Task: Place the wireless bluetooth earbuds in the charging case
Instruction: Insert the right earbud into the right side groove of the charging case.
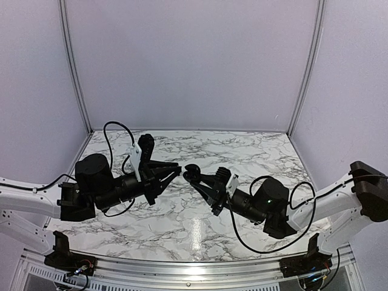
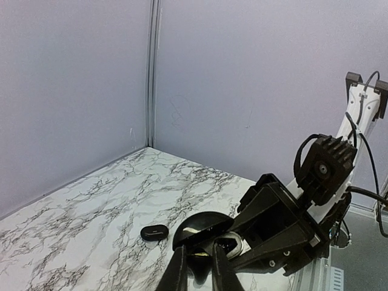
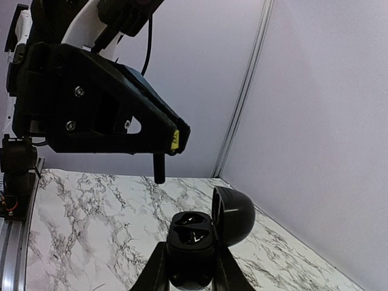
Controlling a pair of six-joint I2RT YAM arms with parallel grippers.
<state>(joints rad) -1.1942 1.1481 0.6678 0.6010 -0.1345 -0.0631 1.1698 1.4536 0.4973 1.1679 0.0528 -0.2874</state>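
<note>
Gripping the open charging case (image 3: 191, 242) between narrowly set fingers, the right gripper (image 3: 189, 270) is holding it above the marble table (image 1: 254, 151), with the lid (image 3: 233, 215) standing hinged back. The left gripper (image 1: 177, 171) is pinching a small black earbud (image 3: 159, 170) in closed fingers, near the case but apart from it. A black oval piece (image 2: 154, 232) is lying on the table.

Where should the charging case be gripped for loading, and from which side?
Low on the base of the charging case, fingers across its two rounded flanks, coming in from the side away from the lid, much as the right gripper holds it. The lid stands open and the wells face up, so that leaves the top free for the left gripper above.
</note>
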